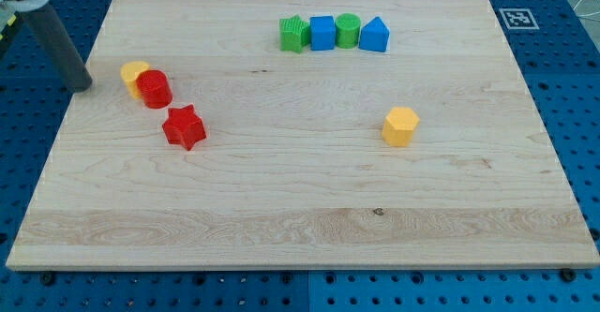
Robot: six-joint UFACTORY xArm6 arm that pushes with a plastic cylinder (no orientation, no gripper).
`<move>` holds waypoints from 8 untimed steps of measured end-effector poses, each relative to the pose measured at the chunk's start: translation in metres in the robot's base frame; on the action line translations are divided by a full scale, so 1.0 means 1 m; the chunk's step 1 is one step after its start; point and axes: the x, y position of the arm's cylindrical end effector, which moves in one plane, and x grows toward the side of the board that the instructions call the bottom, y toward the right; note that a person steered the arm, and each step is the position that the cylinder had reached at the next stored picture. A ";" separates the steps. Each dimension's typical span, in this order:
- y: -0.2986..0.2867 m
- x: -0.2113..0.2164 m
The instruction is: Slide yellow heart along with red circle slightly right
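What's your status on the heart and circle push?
My tip at board's left edge, left of yellow heart, not touching. Red circle against heart's right side. Red star sits lower right, near the push path.

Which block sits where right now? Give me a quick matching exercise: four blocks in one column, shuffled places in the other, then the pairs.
Blocks:
1. yellow heart
2. red star
3. yellow hexagon
4. blue cube

Places:
A. alone, at the view's right of centre
B. in the row of four near the view's top
C. touching the red circle, nearest my tip
D. just below the red circle

Pairs: 1-C, 2-D, 3-A, 4-B
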 end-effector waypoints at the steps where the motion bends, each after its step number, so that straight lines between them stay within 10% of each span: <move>1: 0.014 -0.003; 8: 0.097 -0.038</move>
